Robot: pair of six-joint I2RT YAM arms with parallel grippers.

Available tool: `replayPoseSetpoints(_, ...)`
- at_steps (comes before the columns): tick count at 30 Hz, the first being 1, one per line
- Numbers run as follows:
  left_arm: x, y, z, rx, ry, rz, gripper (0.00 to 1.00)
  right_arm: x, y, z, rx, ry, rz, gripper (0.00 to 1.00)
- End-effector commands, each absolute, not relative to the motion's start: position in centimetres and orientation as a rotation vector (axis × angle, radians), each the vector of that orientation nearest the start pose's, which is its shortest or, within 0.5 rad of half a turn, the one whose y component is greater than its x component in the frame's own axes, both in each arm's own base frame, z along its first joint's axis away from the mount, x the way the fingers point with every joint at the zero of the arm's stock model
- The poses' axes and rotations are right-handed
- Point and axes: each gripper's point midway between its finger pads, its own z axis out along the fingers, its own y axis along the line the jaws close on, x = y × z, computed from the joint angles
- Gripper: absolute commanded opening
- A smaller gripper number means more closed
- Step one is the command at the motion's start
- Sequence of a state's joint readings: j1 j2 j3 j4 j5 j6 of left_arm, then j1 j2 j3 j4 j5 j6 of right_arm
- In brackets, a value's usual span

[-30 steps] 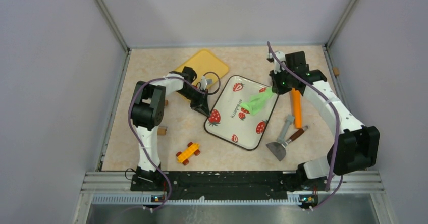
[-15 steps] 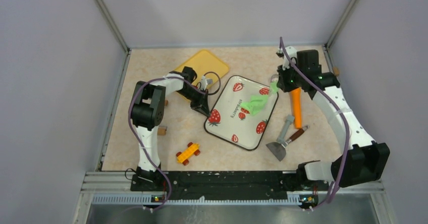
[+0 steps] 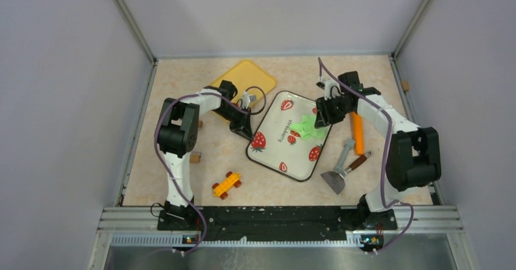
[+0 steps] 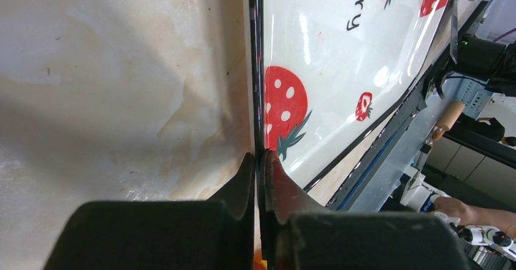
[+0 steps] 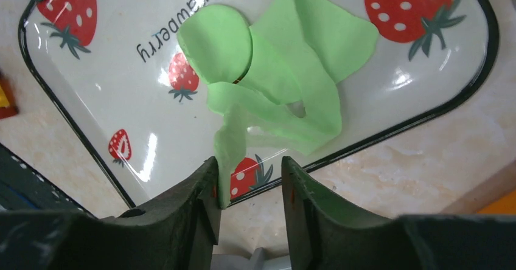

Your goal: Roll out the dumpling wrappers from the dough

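Dough (image 5: 304, 69) on tray (image 5: 426, 81), strip reaching between parted right fingers (image 5: 195, 209), left fingers (image 4: 240, 185) pinching tray rim.

The right end effector (image 5: 246, 179) has swung back over the far right corner of the strawberry-printed white tray (image 3: 298, 160) and parted its fingers; the thin bright green dough sheet (image 5: 286, 87), stretched before, now lies crumpled

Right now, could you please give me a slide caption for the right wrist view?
Open right pincer above the strawberry tray, a strip of flattened green dough trailing to one finger.
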State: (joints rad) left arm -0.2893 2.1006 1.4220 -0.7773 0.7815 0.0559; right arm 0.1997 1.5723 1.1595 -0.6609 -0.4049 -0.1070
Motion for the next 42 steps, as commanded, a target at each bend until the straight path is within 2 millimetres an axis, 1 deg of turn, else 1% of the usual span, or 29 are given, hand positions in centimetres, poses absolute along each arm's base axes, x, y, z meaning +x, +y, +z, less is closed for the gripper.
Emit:
replayPoseSetpoints(1,31.7,-20.4,2.0,0.629,2.821,-1.043,0.00,33.6,15.4,12.0,-0.853,2.392,0.685,0.44)
replayPoseSetpoints(3,31.7,-20.4,2.1,0.631,2.820,-1.051,0.00,33.5,15.8,11.9,-0.996,2.330,0.703,0.46)
replayPoseSetpoints(6,31.6,-20.5,2.0,0.632,2.822,-1.059,0.00,33.5,16.3,12.6,-1.211,2.182,0.719,0.47)
replayPoseSetpoints(9,31.7,-20.5,2.0,0.633,2.821,-1.060,0.00,33.5,16.6,12.3,-1.427,2.044,0.627,0.48)
replayPoseSetpoints(13,31.7,-20.5,2.1,0.642,2.821,-1.055,0.00,32.5,17.1,10.5,-1.699,1.899,0.531,0.50)
replayPoseSetpoints(16,31.6,-20.5,2.0,0.644,2.822,-1.057,0.00,31.6,18.0,9.1,-1.833,1.824,0.497,0.51)
replayPoseSetpoints(19,31.6,-20.4,2.0,0.644,2.822,-1.056,0.00,31.4,18.6,8.1,-1.880,1.792,0.465,0.53)
replayPoseSetpoints(22,31.6,-20.4,2.1,0.647,2.819,-1.054,0.00,31.0,18.8,7.1,-1.929,1.778,0.450,0.54)
replayPoseSetpoints(26,31.5,-20.3,2.1,0.650,2.821,-1.053,0.00,30.5,18.6,6.0,-1.985,1.775,0.446,0.54)
replayPoseSetpoints(29,31.5,-20.4,2.1,0.650,2.820,-1.057,0.00,30.5,18.3,5.4,-1.995,1.780,0.426,0.54)
replayPoseSetpoints(33,31.5,-20.4,2.0,0.648,2.821,-1.057,0.00,31.0,17.9,4.1,-1.997,1.800,0.381,0.53)
replayPoseSetpoints(38,31.4,-20.4,2.1,0.652,2.822,-1.058,0.00,31.8,18.3,3.7,-1.965,1.792,0.354,0.51)
replayPoseSetpoints(42,31.3,-20.4,2.0,0.651,2.823,-1.064,0.00,31.3,19.0,3.5,-1.978,1.782,0.386,0.48)
